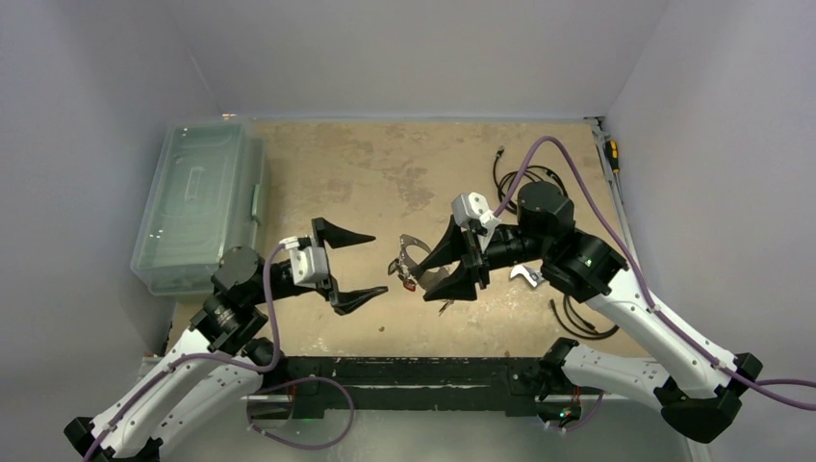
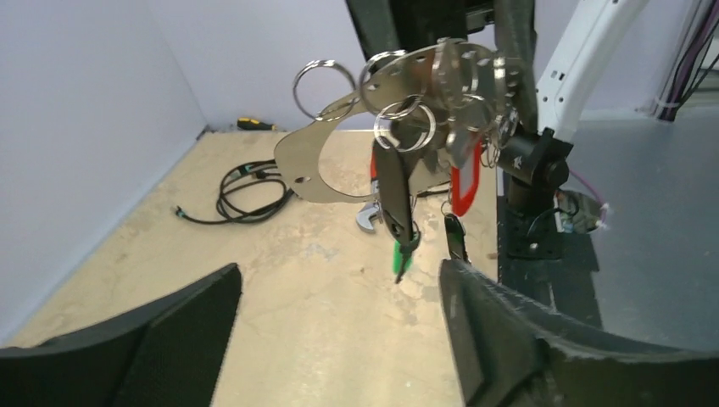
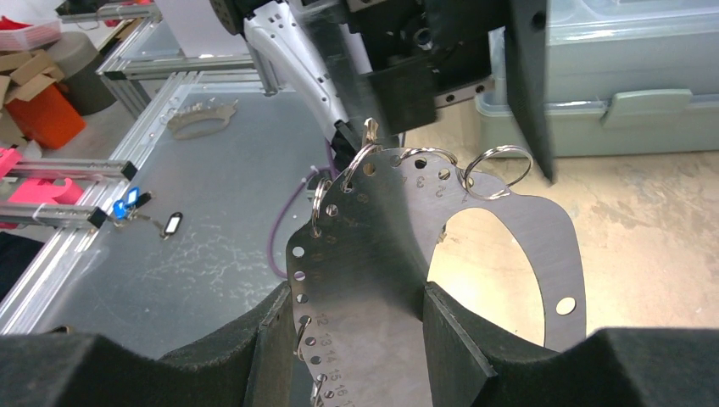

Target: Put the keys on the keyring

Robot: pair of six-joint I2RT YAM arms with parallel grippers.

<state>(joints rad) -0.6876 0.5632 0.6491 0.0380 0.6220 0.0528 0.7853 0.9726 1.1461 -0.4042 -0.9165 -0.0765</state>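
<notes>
well along, by the look of it: several keys already hang from the keyring, pinched above the tabletop by the right tool, while the left tool faces it, spread and empty.

The keyring, pinched between the right fingers, is showing as flat brushed metal, dull grey and smooth. Its small split rings are gleaming brighter. Those fingers are looking matt black and finely grained, and so are the left fingers. Beyond the left fingers, the keys are showing glossy black, red and green plastic heads. Below them the table is looking matt, tan and blotchy.
</notes>
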